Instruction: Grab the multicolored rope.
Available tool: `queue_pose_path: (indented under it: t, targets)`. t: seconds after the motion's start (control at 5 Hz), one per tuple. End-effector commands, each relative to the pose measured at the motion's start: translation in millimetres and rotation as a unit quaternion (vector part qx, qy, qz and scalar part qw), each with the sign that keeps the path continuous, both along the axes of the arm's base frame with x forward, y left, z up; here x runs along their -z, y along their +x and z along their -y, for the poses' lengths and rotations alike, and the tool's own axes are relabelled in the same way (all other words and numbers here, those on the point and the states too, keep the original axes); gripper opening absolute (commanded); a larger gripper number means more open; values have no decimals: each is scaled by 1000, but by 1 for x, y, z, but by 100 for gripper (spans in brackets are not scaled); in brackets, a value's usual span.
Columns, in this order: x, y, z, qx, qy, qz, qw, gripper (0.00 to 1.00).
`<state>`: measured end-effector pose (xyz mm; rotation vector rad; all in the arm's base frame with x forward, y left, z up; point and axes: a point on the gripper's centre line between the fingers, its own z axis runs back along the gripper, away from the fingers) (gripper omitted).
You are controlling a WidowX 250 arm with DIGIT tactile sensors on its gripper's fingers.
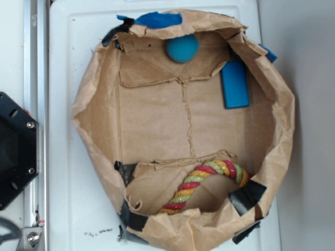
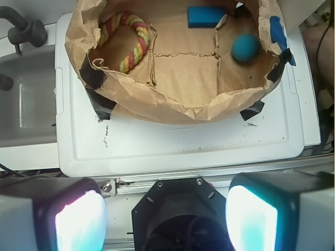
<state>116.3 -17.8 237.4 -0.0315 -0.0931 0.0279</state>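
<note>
The multicolored rope [image 1: 207,183] [image 2: 128,42] lies curved in an arch on the floor of the brown paper bag [image 1: 99,136] [image 2: 172,107], in the bottom-right part of the exterior view, one end near the bag's lower wall, the other by a strip of black tape [image 1: 246,196]. Red, yellow, orange and light-green strands visible. Nothing touches it.

Teal ball [image 1: 182,48] [image 2: 245,47] rests at the opposite end of the bag, well apart from the rope. Blue block [image 1: 234,83] [image 2: 205,16] lies flat near the ball, against the bag's side wall. Bag walls are crumpled, rolled down, patched with black and blue tape. Bag sits on a white tray [image 1: 68,63] [image 2: 183,151].

Gripper [image 2: 166,217]: wrist view shows two fingers [image 2: 78,222] spread wide apart at the bottom edge, nothing between them, well clear of the bag. Black robot base [image 1: 15,151] at left edge of the exterior view.
</note>
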Motion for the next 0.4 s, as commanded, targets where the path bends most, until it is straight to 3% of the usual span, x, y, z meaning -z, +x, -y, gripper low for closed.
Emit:
queue_pose_path:
  t: [0.0, 0.2]
  targets:
    - [0, 0, 0, 0, 0, 0, 1000, 100]
    - [6, 50, -8, -10, 11, 23, 1000, 100]
